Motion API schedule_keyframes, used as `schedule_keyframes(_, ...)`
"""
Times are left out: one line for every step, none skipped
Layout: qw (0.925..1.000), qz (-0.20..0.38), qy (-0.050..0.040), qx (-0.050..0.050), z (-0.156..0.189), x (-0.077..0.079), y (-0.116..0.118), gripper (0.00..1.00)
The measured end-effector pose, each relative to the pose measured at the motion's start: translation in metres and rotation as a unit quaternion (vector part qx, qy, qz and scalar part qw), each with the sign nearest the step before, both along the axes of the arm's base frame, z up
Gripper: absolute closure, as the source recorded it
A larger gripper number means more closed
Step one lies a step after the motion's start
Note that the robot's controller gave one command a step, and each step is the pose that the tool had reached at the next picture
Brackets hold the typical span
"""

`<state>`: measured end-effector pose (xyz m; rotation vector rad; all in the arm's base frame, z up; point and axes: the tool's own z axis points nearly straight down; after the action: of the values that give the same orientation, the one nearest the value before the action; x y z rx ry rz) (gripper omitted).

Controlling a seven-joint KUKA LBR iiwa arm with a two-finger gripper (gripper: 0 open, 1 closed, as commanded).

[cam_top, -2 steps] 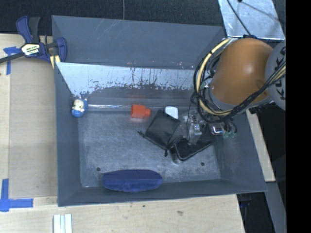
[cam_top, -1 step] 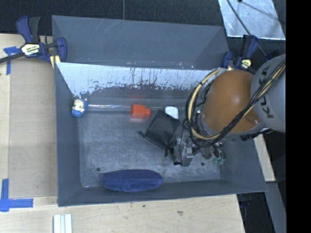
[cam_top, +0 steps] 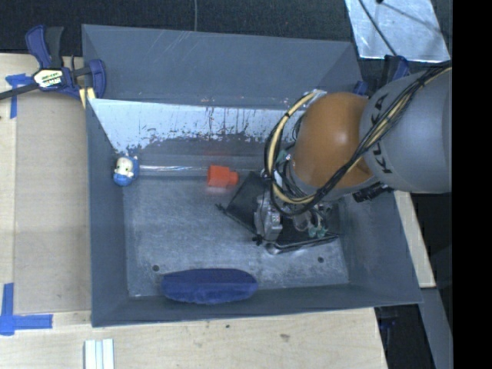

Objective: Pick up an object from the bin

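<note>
Where the black flat thing lay right of the bin's middle, we saw the gripper down over it; how far open it was we could not tell. An orange block sat near, and a blue oblong lay by the near wall.

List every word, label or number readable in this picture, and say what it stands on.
"KUKA": on the grey arm, running along its side, partly crossed by cables.
Nothing to read on the red block, the blue pad or the small blue-and-white toy.
</note>
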<state>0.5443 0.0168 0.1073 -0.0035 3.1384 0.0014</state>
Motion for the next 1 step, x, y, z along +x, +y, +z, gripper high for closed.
schedule_keyframes(1.0000,-0.001,0.0004,0.000,0.0012,-0.0010,-0.0013,0.00)
